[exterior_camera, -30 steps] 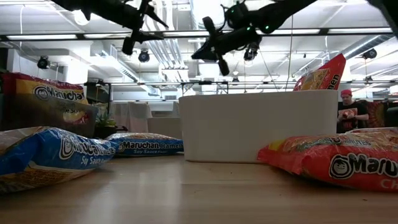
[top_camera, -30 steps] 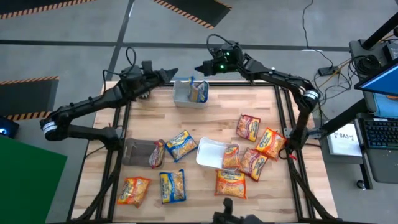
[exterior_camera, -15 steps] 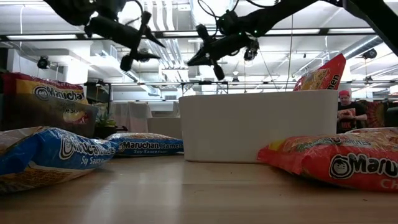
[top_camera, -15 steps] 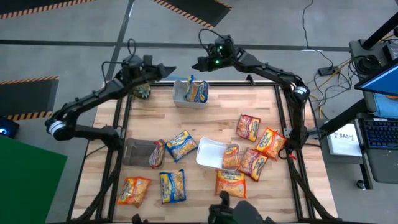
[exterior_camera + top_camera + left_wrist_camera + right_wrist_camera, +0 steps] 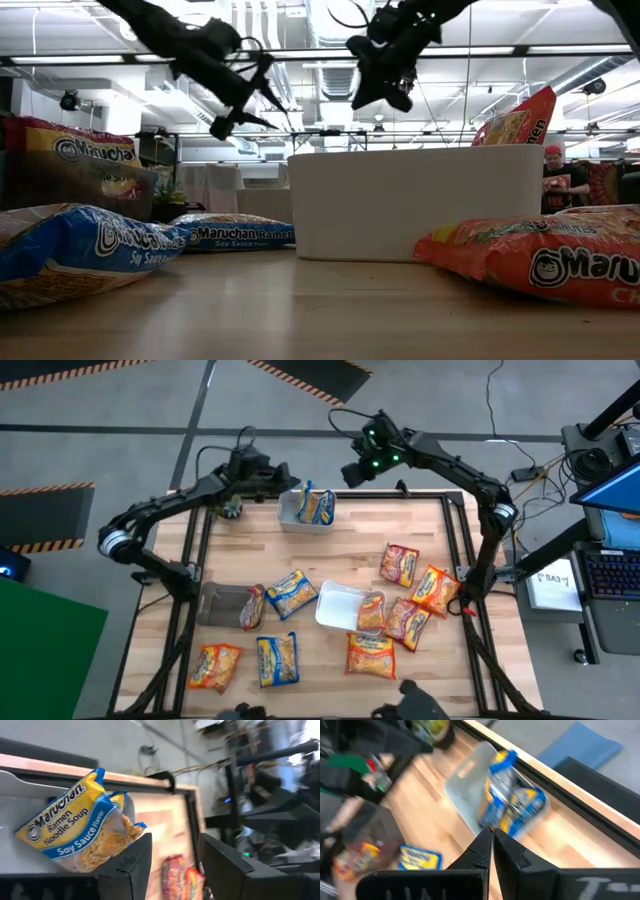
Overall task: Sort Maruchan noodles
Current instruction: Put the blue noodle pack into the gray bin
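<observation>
From above, the left gripper (image 5: 283, 478) hovers beside the clear tray (image 5: 292, 512) holding blue packets (image 5: 318, 506), fingers parted and empty; the right gripper (image 5: 352, 472) hangs clenched nearby. The left wrist view shows a blue packet (image 5: 75, 835) leaning in that tray.

Count, high view. You have three trays on the tabletop (image 5: 330, 550): one clear tray (image 5: 292, 512), one dark tray (image 5: 218, 603), one white tray (image 5: 336, 606).

Orange packets: four (image 5: 216, 665), (image 5: 371, 655), (image 5: 435, 588), (image 5: 371, 612).

Red/pink packets: three (image 5: 400, 564), (image 5: 408, 620), (image 5: 253, 606).

Blue-and-yellow packets: two lying loose (image 5: 291, 592), (image 5: 277, 658), plus those standing in the clear tray (image 5: 319, 507). That is two, as the right wrist view shows.
</observation>
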### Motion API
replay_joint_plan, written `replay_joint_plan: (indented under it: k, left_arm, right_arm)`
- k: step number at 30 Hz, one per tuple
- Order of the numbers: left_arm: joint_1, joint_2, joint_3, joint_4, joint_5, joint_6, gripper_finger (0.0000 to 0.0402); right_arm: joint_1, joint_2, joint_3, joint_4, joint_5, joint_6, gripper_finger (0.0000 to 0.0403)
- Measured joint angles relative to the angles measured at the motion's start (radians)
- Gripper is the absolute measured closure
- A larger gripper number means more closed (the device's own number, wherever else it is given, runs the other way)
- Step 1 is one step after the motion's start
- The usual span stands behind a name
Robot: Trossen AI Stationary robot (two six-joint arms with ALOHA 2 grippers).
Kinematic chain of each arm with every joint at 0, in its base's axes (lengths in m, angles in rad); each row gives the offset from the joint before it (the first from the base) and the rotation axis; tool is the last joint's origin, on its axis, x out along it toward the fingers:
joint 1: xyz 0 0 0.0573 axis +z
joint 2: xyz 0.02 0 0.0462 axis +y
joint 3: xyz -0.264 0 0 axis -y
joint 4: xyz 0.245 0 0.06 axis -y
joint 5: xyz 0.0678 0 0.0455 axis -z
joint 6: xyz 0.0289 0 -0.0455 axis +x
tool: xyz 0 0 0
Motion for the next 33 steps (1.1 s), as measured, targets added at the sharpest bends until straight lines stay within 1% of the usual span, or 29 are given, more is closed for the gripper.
replay_joint_plan:
  k: [4,6,8,11,13,19,21,24,25,28,30,33]
  left_arm:
    - [-0.004,0.120,0.211,-0.281,-0.007,0.098,0.0256]
    - [-0.004,0.194,0.333,-0.435,-0.009,0.176,0.0251]
    - [-0.004,0.279,0.455,-0.592,-0.044,0.235,0.0239]
    - [-0.003,0.401,0.630,-0.785,-0.099,0.301,0.0209]
    - [-0.003,0.473,0.736,-0.873,-0.123,0.324,0.0184]
    - [-0.023,0.666,1.036,-1.027,-0.143,0.368,0.0123]
    - [-0.030,0.718,1.133,-1.096,-0.173,0.380,0.0111]
    - [-0.037,0.798,1.261,-1.232,-0.228,0.393,0.0105]
    - [-0.039,0.813,1.271,-1.246,-0.237,0.401,0.0104]
    - [-0.046,0.798,1.203,-1.227,-0.224,0.390,0.0106]
    - [-0.055,0.796,1.182,-1.223,-0.224,0.377,0.0108]
    - [-0.073,0.796,1.175,-1.216,-0.266,0.376,0.0111]
  right_arm:
    - [-0.004,-0.040,-0.024,-0.076,0.026,-0.050,0.0394]
    - [-0.005,-0.063,-0.035,-0.094,0.026,-0.072,0.0394]
    - [-0.005,-0.080,-0.043,-0.107,0.026,-0.087,0.0394]
    - [-0.005,-0.094,-0.058,-0.120,0.027,-0.105,0.0394]
    - [-0.005,-0.105,-0.072,-0.121,0.027,-0.117,0.0394]
    - [-0.005,-0.140,-0.114,-0.120,0.027,-0.143,0.0394]
    - [-0.005,-0.150,-0.123,-0.121,0.028,-0.145,0.0394]
    - [-0.005,-0.165,-0.135,-0.120,0.027,-0.150,0.0394]
    - [-0.005,-0.169,-0.140,-0.120,0.027,-0.156,0.0394]
    - [-0.005,-0.176,-0.153,-0.120,0.031,-0.163,0.0394]
    - [-0.005,-0.182,-0.163,-0.120,0.034,-0.164,0.0394]
    - [-0.005,-0.183,-0.175,-0.120,0.034,-0.165,0.0394]
